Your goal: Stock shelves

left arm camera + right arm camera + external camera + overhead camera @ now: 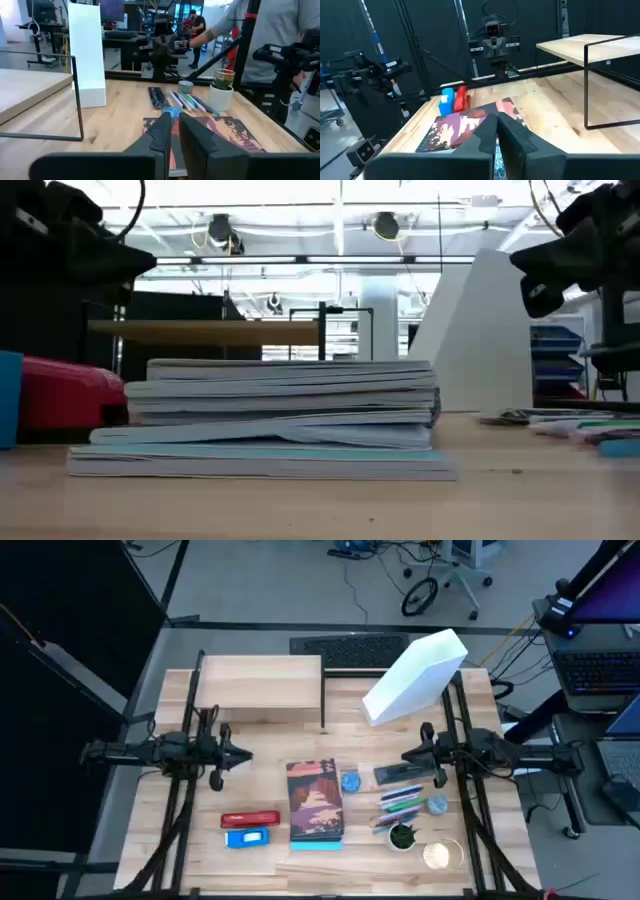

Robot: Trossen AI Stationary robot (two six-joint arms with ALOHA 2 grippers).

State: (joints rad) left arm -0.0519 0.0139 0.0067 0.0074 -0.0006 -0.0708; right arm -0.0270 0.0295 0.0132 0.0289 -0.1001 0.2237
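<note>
Your stack of books (316, 803) lies mid-table, long axis running toward the plank shelf (260, 680) behind; both the left claw (224, 754) and right claw (425, 753) flank it, nearly closed, empty, left slightly nearer.

shelf (260, 680) x1 | file holder (415, 675) x1 | book stack (315, 802) x1 | red stapler x1 (250, 819) | blue (247, 837) box-like item x1 | plant pot (402, 836) x1

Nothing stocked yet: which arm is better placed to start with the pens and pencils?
Probably the right. In the high view the right gripper hangs just beside the pens and pencils, while the left gripper hangs to the left of the book stack.
</note>
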